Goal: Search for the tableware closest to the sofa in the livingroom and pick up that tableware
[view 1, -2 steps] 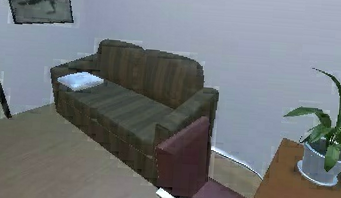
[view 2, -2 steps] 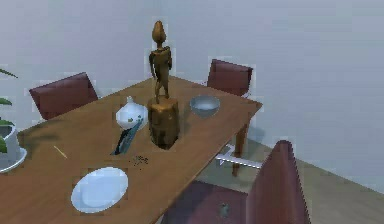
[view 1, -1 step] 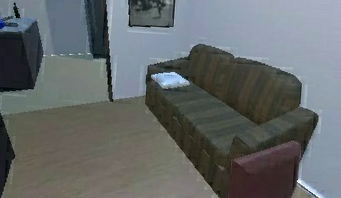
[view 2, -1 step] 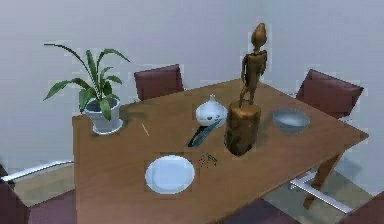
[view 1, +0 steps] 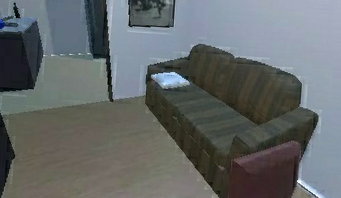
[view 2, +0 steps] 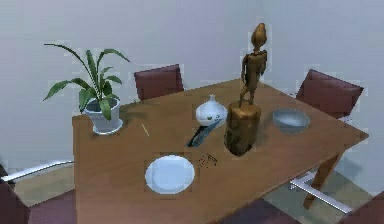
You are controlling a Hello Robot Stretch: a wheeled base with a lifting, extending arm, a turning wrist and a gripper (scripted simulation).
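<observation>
A dark striped sofa stands along the wall on the forward view's right, with a white cushion-like thing on its far seat. In the arm side view a wooden dining table carries a white plate near its front edge. A grey bowl sits toward the table's right end.
On the table also stand a potted plant, a tall wooden statue, a white round vessel and a small dark flat object. Dark red chairs ring the table. A dark red chair back stands by the sofa's near end. A framed picture hangs beside a doorway.
</observation>
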